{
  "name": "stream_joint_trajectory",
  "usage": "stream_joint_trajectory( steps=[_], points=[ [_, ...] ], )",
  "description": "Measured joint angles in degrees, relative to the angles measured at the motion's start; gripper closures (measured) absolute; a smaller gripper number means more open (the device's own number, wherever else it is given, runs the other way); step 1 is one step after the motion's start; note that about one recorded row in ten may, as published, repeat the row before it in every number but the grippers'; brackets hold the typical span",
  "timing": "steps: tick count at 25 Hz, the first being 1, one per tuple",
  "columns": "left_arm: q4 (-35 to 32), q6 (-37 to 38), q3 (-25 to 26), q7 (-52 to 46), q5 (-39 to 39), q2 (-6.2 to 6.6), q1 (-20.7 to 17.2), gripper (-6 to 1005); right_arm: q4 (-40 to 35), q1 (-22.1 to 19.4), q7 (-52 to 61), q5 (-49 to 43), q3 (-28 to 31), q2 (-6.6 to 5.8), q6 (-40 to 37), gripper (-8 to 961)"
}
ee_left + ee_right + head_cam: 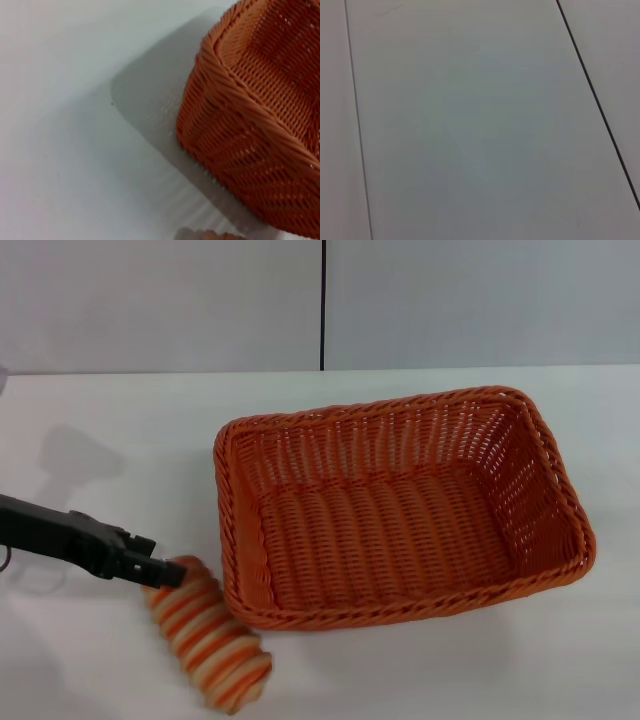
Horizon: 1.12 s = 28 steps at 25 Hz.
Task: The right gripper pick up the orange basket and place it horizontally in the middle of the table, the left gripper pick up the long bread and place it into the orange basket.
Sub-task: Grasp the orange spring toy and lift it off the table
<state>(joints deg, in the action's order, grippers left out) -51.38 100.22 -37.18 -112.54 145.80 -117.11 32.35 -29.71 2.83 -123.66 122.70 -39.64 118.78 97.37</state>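
Note:
The orange basket [400, 505] lies lengthwise across the middle of the white table [120, 420], empty inside. One of its corners [250, 125] fills the right side of the left wrist view. The long bread [208, 635], striped orange and cream, rests on the table just outside the basket's near left corner. A sliver of the long bread [210, 235] shows at the edge of the left wrist view. My left gripper [170, 575] comes in from the left on its black arm, its tip at the bread's far end. The right gripper is out of view.
A grey wall with a dark vertical seam [323, 305] stands behind the table. The right wrist view holds only pale panels with thin seams [597, 95]. Bare tabletop spreads left of the basket and along the front edge.

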Motion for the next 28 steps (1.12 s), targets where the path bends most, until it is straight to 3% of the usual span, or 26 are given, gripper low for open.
stream_joint_trajectory(
  steps=[11,18,28],
  points=[
    [-1.4,-1.1,-0.9,0.4,0.0,0.40,-0.9,235,0.3,0.1,0.0,0.0,0.5,-0.04,-0.2,520],
    [-4.4,-0.5,-0.9,1.1,0.0,-0.23,-1.8,453,0.8,0.1,0.0,0.0,0.9,-0.04,-0.3,520],
    [-4.9,2.1,-0.5,1.2,-0.4,0.85,-1.7,882,0.8,0.2,0.0,0.2,0.9,0.04,-0.5,519]
  ],
)
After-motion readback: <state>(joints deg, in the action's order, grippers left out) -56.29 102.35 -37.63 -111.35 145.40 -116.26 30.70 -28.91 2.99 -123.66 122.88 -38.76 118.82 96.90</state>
